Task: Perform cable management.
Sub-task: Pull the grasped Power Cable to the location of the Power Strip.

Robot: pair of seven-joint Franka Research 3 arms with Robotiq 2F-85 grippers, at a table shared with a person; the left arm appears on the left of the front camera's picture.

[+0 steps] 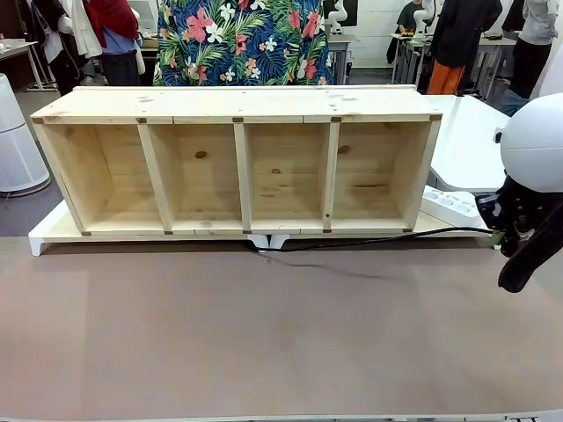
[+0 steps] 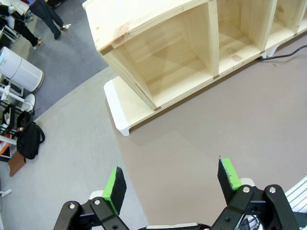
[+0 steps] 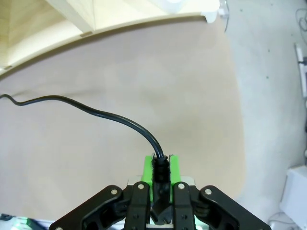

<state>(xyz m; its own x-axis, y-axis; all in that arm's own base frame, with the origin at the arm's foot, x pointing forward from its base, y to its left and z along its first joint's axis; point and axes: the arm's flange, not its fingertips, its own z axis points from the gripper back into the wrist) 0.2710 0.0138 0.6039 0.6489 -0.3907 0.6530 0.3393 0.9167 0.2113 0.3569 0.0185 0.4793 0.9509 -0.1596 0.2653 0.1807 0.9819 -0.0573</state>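
1. Our left gripper [image 2: 171,179], at the bottom of the left wrist frame, has its jaws wide with nothing between them, likely kept free for routing.
2. The cable [image 1: 369,239] runs from below the middle of the shelf [image 1: 237,110] toward the right edge of the front frame.
3. There our right gripper [image 1: 500,239] is clamped on the cable's end, presumably to draw out slack.

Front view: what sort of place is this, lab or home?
Likely a robotics lab or workshop: an open four-bay pine shelf unit set up at a long brown-topped table, a white multi-socket power strip, and several people standing around behind.
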